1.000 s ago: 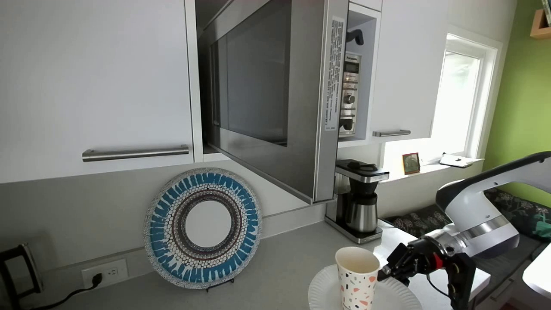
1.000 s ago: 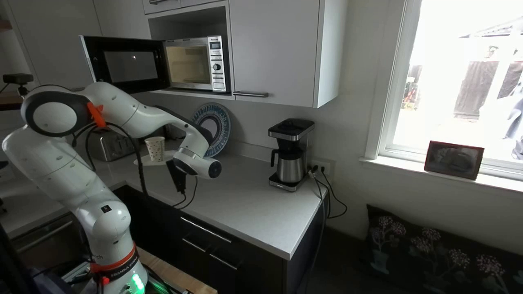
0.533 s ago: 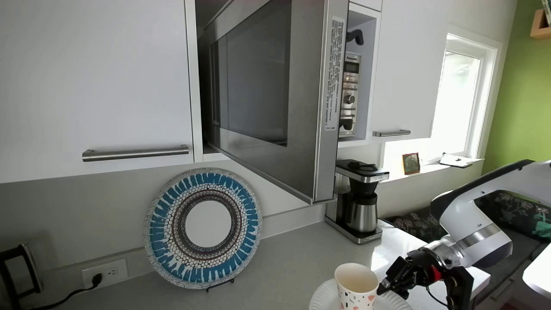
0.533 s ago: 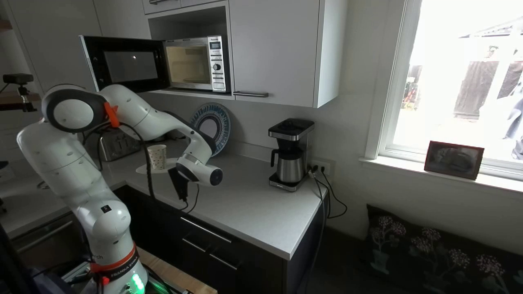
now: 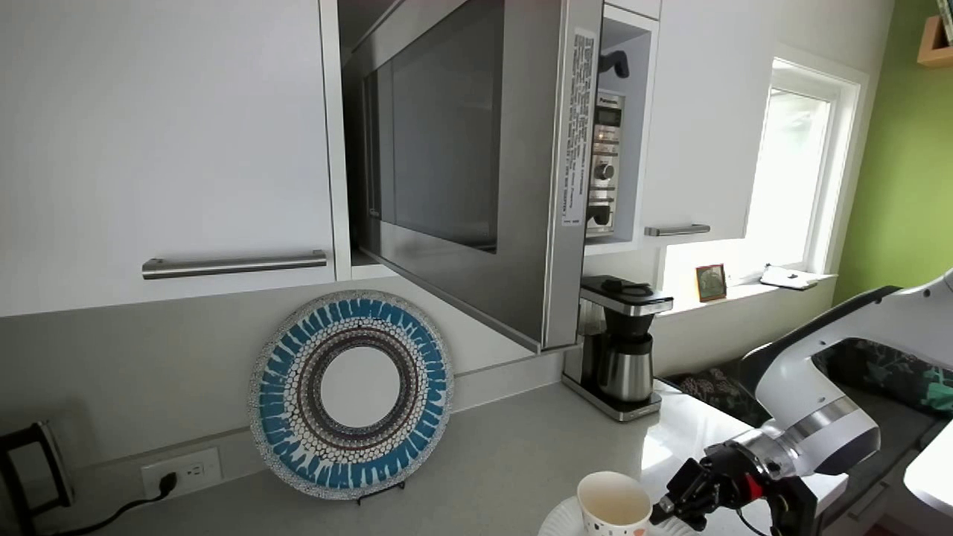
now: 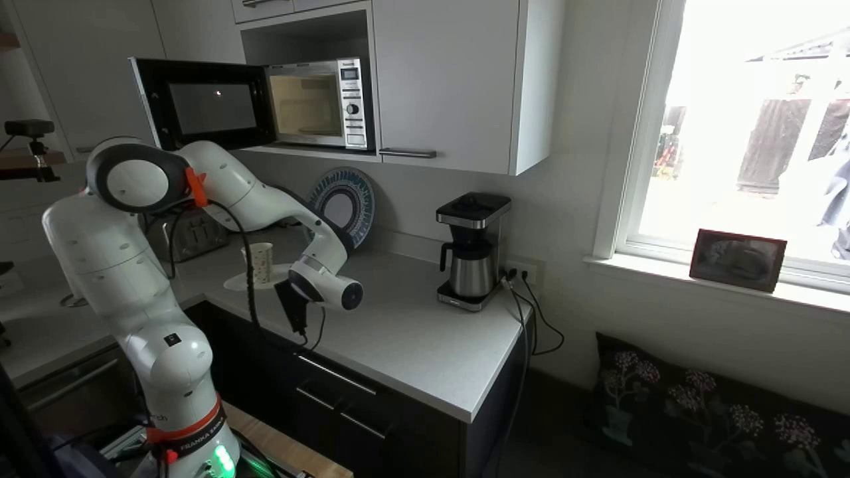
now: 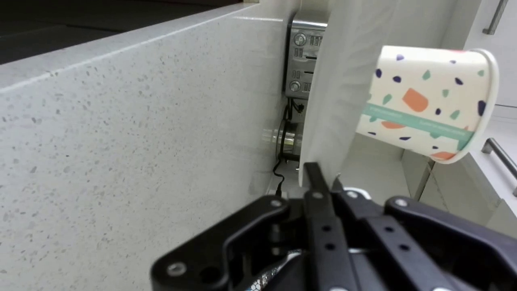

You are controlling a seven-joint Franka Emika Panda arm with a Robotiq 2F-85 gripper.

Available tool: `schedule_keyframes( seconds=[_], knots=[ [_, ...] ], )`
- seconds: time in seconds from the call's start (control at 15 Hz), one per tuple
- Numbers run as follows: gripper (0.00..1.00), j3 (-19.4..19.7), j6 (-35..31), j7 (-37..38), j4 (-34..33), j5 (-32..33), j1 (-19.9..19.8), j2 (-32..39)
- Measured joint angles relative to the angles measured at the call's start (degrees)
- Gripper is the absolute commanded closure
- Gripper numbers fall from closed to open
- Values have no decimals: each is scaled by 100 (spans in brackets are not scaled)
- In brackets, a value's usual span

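Note:
My gripper [image 7: 325, 178] is shut on the near rim of a white paper plate [image 7: 335, 101]. A paper cup [image 7: 428, 97] with coloured spots and a green band stands on the plate. The wrist view is turned sideways; there a gap shows between the plate and the grey speckled counter [image 7: 121, 153]. In an exterior view the cup [image 5: 614, 502] stands beside my fingertips [image 5: 661, 512], and the plate [image 5: 555, 521] is cut by the bottom edge. The cup [image 6: 261, 264] and plate [image 6: 238, 283] also show in an exterior view, where the wrist hides the fingers.
An open microwave door [image 5: 461, 149] hangs above the counter; the microwave [image 6: 309, 103] stands in the cabinet. A round blue patterned plate [image 5: 350, 394] leans on the wall. A coffee maker [image 6: 473, 252] stands near the corner, and a toaster [image 6: 192, 232] stands behind the arm.
My gripper has moved down toward the counter, carrying the paper plate and cup. The cup stays upright on the plate. In an exterior view the arm's elbow has shifted to the right.

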State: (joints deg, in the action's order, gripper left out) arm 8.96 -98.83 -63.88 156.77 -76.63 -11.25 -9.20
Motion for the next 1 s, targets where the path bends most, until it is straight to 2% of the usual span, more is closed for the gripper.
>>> schedule_keyframes(
  seconds=[0.6, 1.0],
  knots=[
    [100, 3, 25, -20, -13, 4, 0, 49],
    [100, 46, 296, -309, -71, 25, 0, 491]
  ],
)
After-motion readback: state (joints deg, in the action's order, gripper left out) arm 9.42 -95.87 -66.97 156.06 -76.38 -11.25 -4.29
